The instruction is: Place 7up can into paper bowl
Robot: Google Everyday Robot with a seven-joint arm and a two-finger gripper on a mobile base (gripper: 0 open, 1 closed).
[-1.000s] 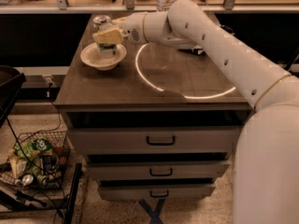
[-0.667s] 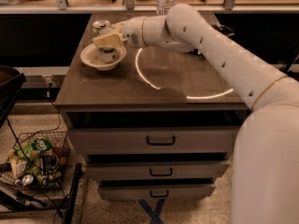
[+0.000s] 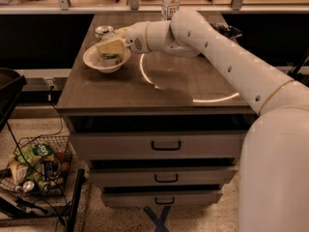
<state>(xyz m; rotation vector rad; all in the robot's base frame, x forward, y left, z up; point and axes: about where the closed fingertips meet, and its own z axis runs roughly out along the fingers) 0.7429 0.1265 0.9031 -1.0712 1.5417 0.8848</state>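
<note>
The 7up can (image 3: 110, 59) is seen as a small pale can with a green-and-white label; its silver top and lower body are shown, its middle being covered by the gripper (image 3: 112, 47). The can is held in the gripper, inside the paper bowl (image 3: 90, 60), a shallow cream-white bowl with a flared rim. The gripper is held low over the bowl and is laid against the can's middle. It is clamped on the can. Just behind the gripper the can's silver top (image 3: 102, 31) is seen. Well beyond the gripper's wrist a clear bottle (image 3: 170, 1) is placed.
</note>
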